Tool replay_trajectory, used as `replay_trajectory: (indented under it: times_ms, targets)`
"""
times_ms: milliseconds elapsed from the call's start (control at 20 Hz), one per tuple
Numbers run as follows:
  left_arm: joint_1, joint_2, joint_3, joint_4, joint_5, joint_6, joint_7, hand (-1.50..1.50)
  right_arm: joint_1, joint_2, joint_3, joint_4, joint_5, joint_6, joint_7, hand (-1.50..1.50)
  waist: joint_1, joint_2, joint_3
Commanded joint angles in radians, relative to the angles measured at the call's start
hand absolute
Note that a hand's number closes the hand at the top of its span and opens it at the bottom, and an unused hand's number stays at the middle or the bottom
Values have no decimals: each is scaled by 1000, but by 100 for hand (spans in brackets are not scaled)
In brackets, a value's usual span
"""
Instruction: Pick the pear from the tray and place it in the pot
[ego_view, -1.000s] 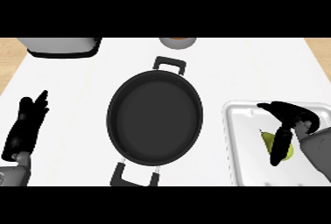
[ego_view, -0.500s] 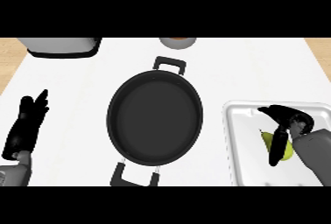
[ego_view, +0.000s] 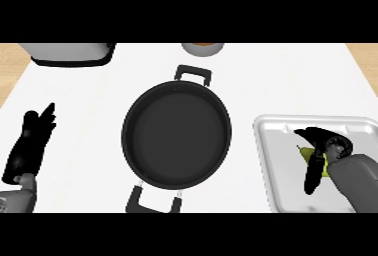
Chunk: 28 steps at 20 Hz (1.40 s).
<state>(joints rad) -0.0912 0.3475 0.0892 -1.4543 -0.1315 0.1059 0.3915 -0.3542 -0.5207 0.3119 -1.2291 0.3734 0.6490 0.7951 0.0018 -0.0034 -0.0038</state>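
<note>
Counting one pear (ego_view: 305, 153), one pot (ego_view: 176, 134)

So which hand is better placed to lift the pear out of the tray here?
The right hand: it is already over the tray, fingers still open above the pear. The left hand rests open at the far left, beyond the pot.

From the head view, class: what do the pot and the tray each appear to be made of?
The pot looks like dark, matte coated metal: evenly black, no shine, with loop handles. The tray looks like brushed steel or aluminium: pale grey with a lighter raised rim. Neither is certain.
</note>
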Motion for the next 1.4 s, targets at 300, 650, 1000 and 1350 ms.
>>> replay_trajectory:
  times_ms: [300,650,1000,1350]
  targets:
    - [-22,-20,48,41,-22,-33,-24,0,29,43,-79,31,89,52,-58,-150,-1,4,4]
    - [32,-45,32,-45,-36,-29,-9,0,29,41,-37,108,232,-75,-248,150,8,5,4]
    - [-1,-28,73,-9,-31,-57,14,0,23,23,-42,34,321,-86,-318,150,0,3,4]
    - [16,-57,66,11,-55,-38,-19,0,109,21,-55,-168,406,-238,-312,150,-11,0,3]
